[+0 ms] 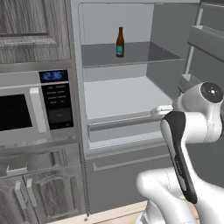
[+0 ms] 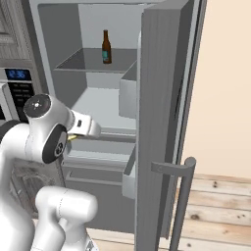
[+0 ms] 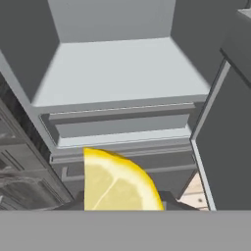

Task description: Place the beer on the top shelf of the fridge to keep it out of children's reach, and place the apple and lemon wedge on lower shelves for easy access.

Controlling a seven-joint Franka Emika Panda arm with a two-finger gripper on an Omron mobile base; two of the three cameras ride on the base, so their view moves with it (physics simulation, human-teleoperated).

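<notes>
Fingers [image 3: 122, 205] pinching a pale yellow lemon wedge [image 3: 120, 181], held before the lower shelves [image 3: 122, 73] of the tall grey fridge [image 1: 127, 131], whose door stands open. Slim brown glass beer bottle [image 1: 120, 42], teal label: upright on the uppermost grey top shelf [image 1: 144, 54].

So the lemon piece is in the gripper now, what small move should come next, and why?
Probably a short push forward, over the pale lower shelf. The gripper is shut on the lemon wedge and sits in front of the open fridge, a little above the level of the lower shelf. The beer already stands on the top shelf, so the lower shelf looks like the right target.
</notes>
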